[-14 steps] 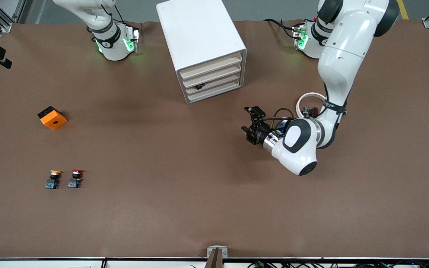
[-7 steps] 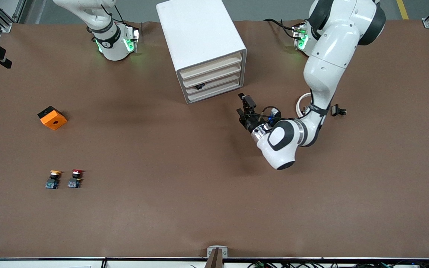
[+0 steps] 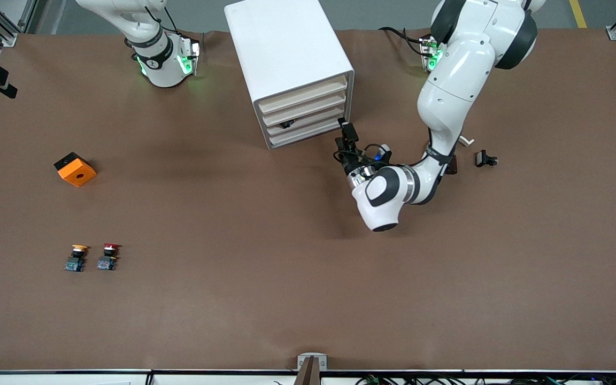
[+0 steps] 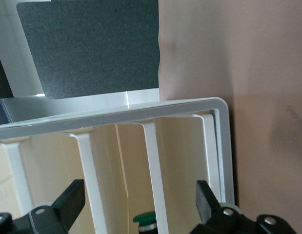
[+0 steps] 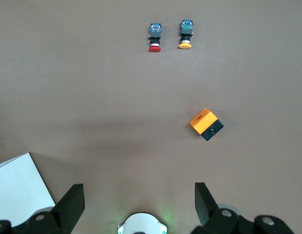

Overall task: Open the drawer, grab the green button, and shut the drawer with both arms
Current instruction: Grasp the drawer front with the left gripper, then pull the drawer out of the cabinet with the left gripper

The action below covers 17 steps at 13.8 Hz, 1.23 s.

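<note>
Green button (image 4: 147, 220) seen inside drawer (image 3: 308, 116) of white cabinet (image 3: 289, 64), drawer shut. Left tool (image 3: 346, 140) positioned just in front of cabinet's drawer fronts, fingers (image 4: 70, 201) spread, nothing held. Right tool (image 5: 136, 204) held high over desk (image 3: 233, 299), spread, empty; right arm waiting.

Button (image 4: 147, 224) in cabinet (image 3: 286, 59) drawer (image 3: 308, 118).
</note>
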Each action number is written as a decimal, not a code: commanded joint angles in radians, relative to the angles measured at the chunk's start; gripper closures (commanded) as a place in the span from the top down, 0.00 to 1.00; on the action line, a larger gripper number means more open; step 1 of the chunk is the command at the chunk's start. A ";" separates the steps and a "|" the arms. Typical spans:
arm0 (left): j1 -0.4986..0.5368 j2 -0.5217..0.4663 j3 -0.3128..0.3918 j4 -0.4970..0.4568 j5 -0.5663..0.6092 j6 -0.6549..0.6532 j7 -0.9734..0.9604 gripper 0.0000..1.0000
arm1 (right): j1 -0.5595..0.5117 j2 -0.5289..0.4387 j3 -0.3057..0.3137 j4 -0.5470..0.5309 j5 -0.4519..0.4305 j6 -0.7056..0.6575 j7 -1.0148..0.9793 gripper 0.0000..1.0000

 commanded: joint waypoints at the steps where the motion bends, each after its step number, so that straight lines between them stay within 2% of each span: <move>1: -0.026 0.013 0.010 0.003 0.008 -0.015 -0.019 1.00 | -0.004 -0.019 0.000 -0.015 0.010 0.001 -0.012 1.00; 2: -0.029 0.018 0.010 0.003 0.016 -0.015 -0.017 0.95 | -0.004 -0.019 0.000 -0.015 0.010 0.001 -0.012 1.00; 3: -0.033 0.018 0.010 0.003 0.019 -0.015 -0.014 0.82 | -0.004 -0.019 0.000 -0.015 0.010 0.000 -0.012 1.00; 6: -0.048 0.024 0.010 0.005 0.017 -0.013 -0.008 0.80 | -0.004 -0.019 0.000 -0.015 0.010 -0.002 -0.012 1.00; 8: -0.063 0.029 0.010 0.004 0.020 -0.013 -0.005 0.71 | -0.004 -0.019 0.000 -0.015 0.010 -0.002 -0.012 1.00; 17: -0.132 0.029 -0.001 -0.026 0.065 -0.044 -0.004 0.70 | -0.004 -0.019 0.000 -0.015 0.006 -0.002 -0.012 1.00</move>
